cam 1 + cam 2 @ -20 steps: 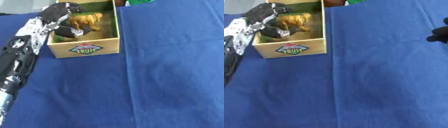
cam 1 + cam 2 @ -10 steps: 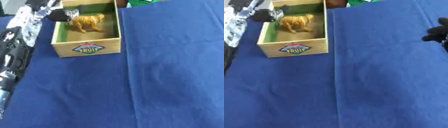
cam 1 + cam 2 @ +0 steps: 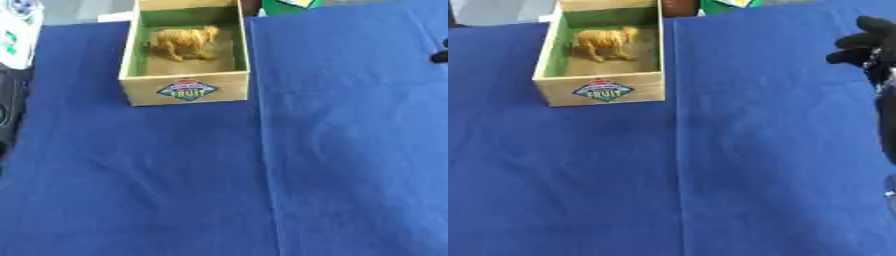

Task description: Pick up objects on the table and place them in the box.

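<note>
- the box (image 3: 185, 91) sits on the blue cloth (image 3: 262, 175) at about 11 o'clock from the middle of the left eye view; it is a small wooden crate with a green inner lining and a label reading "fruit" on its near wall.
- inside the box, toward its far end, stands a tan toy animal (image 3: 182, 41), upright on its legs on the box floor, with its head toward 3 o'clock.
- the right hand (image 3: 866, 45) shows in the right eye view at about 2 o'clock, near the right edge; it is black, and its fingers are spread open with nothing between them.
- the right hand is well apart from the box, with bare cloth between the two.
- below that hand the dark forearm (image 3: 885, 120) runs down the right edge toward 4 o'clock.
- in the left eye view only a dark tip of the right hand shows at the right edge, near 3 o'clock.
- the left arm (image 3: 12, 75) shows as a white and black strip along the left edge at about 9 to 10 o'clock; the left hand itself shows in neither view, so i cannot tell how its fingers stand.
- a straight fold line in the cloth runs from about 12 o'clock down to 6 o'clock, passing just beside the right wall of the box.
- at about 12 to 1 o'clock, beyond the box at the far edge, a green object (image 3: 293, 4) shows only in part.
</note>
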{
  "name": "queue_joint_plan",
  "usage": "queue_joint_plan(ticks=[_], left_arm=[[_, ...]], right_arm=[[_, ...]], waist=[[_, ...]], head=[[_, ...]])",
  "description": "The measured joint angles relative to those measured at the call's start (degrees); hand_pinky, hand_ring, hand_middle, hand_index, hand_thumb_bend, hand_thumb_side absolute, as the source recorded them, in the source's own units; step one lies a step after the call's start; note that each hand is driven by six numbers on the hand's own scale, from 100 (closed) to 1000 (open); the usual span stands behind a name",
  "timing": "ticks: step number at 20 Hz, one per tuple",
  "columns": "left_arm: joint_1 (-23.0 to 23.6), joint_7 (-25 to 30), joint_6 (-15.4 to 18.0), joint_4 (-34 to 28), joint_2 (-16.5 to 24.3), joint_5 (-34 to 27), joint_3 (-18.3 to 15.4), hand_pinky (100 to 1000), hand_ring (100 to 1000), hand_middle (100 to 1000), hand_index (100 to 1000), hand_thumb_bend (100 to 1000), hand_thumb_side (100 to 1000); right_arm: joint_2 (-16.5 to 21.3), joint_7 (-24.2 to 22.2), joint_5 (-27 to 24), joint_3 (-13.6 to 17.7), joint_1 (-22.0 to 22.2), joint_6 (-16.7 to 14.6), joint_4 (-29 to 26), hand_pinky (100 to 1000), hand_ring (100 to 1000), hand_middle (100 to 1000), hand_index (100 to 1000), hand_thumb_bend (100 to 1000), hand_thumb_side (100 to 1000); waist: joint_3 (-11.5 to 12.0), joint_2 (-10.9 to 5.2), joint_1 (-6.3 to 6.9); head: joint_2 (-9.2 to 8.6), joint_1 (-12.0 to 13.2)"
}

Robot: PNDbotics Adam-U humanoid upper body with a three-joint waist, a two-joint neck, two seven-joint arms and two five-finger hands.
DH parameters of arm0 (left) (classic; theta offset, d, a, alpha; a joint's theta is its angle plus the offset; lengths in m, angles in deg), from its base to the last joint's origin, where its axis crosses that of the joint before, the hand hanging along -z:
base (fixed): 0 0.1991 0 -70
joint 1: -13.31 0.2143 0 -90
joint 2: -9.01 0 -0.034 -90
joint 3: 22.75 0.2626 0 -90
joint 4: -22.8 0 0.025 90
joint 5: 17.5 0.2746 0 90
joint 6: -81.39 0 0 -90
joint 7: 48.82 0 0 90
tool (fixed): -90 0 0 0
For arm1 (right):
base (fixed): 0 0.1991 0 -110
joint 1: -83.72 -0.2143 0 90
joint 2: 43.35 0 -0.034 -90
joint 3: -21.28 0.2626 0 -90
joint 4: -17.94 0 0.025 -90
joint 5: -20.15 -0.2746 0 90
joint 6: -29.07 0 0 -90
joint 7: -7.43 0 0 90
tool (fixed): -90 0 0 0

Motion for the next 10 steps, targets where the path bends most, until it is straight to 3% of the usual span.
queue_joint_plan(ticks=[10], left_arm=[[13.14, -8.47, -6.90, -13.68, -2.70, -8.42, 1.13, 399, 510, 480, 668, 100, 543]], right_arm=[[-1.24, 0.62, -0.55, 0.76, 0.58, 0.10, 0.00, 802, 662, 656, 843, 100, 894]], waist=[[4.17, -2.58, -2.06]], head=[[0.99, -2.74]])
